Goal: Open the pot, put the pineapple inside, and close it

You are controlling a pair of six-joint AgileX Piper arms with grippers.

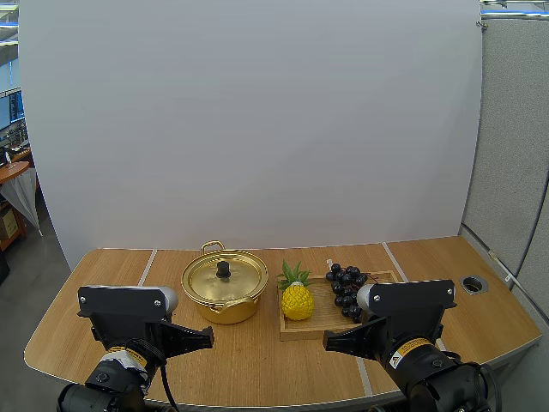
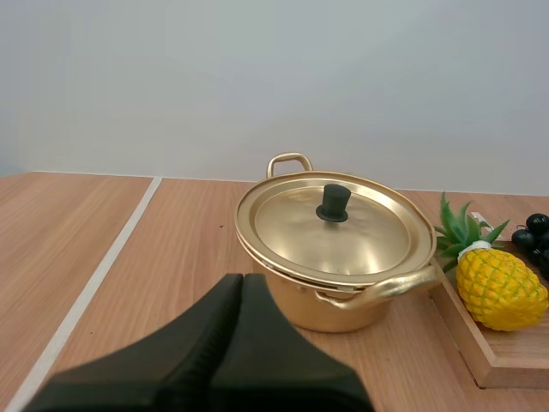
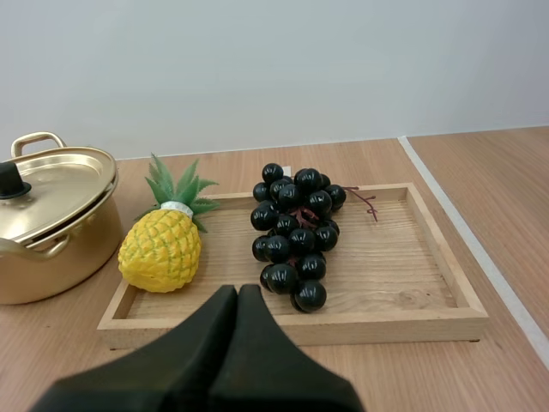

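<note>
Nearest, at the bottom of the high view, both arms sit low over the front of the table (image 1: 257,369). The left gripper (image 1: 206,337) is at lower left and the right gripper (image 1: 328,342) at lower right. Each has its two black fingers pressed together into one dark wedge, closed on nothing. They point forward, well short of the objects, which looks like a ready pose before any reach.

Just beyond the left gripper, in the lower centre, stands the gold pot (image 1: 221,302). Its lid (image 1: 225,281) sits flat on it with a black knob (image 1: 223,269) upright in the middle. One handle faces the robot and the other faces away, so the knob is open to a grasp from above. The left arm sits straight in front of it, so lifting the lid is probably its job.

To the right of the pot, just beside it, lies the wooden tray (image 1: 296,332), straight ahead of the right gripper. The pineapple (image 1: 297,301) rests in the tray's left end, the end next to the pot, with its leafy top pointing up and away. The trip to the pot should therefore be short, and the right arm is the natural one for it. The grapes (image 1: 346,287) lie in the middle of the tray, near the pineapple but apart from it. A grasp on the fruit would need to keep clear of them.

No step has started: the pot is closed and the pineapple untouched.
</note>
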